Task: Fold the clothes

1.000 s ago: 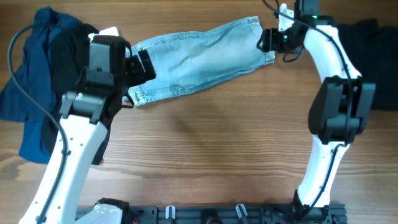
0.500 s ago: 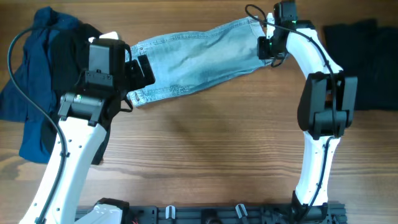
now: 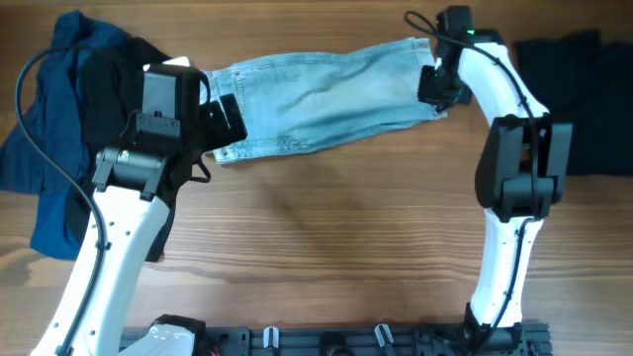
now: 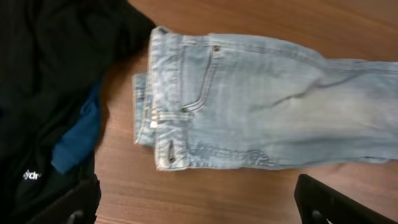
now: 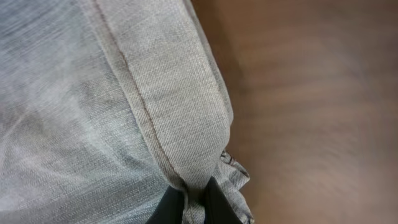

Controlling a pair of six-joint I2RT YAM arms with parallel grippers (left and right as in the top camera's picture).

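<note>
The right gripper [image 3: 435, 91] has dragged its end of the denim shorts [image 3: 316, 94] rightward and nearer, stretching them flatter.

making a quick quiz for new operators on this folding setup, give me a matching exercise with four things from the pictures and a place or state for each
Things:
1. denim shorts
2. royal-blue garment
3. dark folded garment
4. right gripper

Places or states:
a. heaped at the table's left edge
b. pinched shut on a cuffed hem
c. lying flat at the table's right edge
d. stretched out across the far middle of the table

Pairs: 1-d, 2-a, 3-c, 4-b
</note>
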